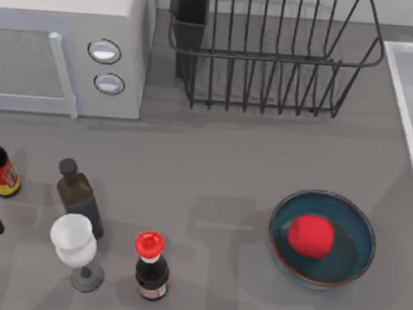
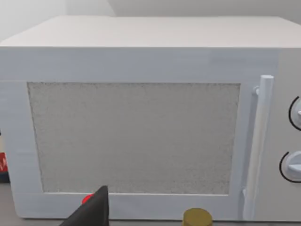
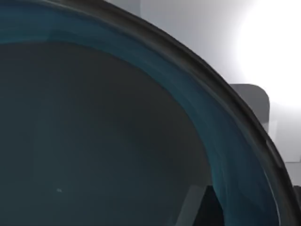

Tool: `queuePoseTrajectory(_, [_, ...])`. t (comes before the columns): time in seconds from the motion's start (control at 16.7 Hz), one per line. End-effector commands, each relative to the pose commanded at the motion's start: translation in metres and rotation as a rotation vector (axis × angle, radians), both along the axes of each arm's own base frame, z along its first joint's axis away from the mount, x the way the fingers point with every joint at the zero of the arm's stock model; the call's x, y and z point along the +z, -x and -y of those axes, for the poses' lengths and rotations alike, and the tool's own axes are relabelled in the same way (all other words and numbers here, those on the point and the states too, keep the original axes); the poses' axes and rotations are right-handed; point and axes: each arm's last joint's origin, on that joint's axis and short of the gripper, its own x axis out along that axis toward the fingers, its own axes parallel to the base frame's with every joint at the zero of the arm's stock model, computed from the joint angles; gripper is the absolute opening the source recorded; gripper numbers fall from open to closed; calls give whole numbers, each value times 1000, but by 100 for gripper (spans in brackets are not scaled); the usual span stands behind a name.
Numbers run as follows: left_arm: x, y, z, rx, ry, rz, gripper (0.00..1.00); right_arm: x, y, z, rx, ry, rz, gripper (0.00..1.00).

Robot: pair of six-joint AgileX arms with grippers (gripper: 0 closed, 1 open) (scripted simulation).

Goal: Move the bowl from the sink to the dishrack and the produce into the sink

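A teal-blue bowl (image 1: 322, 240) with a reddish-brown rim is sitting upright on the table at about four o'clock, holding the red produce (image 1: 311, 236). The black wire dishrack (image 1: 270, 53) is standing at twelve o'clock, the white sink (image 1: 409, 91) at two o'clock. My right wrist view is facing another teal-blue bowl's inside (image 3: 94, 132).

The sink (image 1: 410, 84) is cut off by the top view's right edge, so most of its basin stays out of sight. The dishrack (image 1: 270, 56) and the microwave (image 1: 65, 46) run past the upper edge. In the right wrist view a teal bowl (image 3: 94, 132) overruns the edges, its far side unseen.
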Motion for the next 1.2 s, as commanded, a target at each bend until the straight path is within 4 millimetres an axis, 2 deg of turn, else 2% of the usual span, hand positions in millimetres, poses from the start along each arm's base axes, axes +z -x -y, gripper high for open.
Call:
queuePoseTrajectory(0.12, [0,0,0,0,0,0,100,0,0,0,0,0,0,2])
queuePoseTrajectory(0.18, [0,0,0,0,0,0,100,0,0,0,0,0,0,0])
queuePoseTrajectory(0.78, [0,0,0,0,0,0,100,6,3,1,1,-2,-7,0])
queuePoseTrajectory(1.02, [0,0,0,0,0,0,100,38,39,22,8,-36,-94,0])
queuePoseTrajectory(1.08, [0,0,0,0,0,0,100,53,50,26,15,-45,-108,0])
queuePoseTrajectory(1.2, [0,0,0,0,0,0,100,98,75,32,30,-43,-99,0])
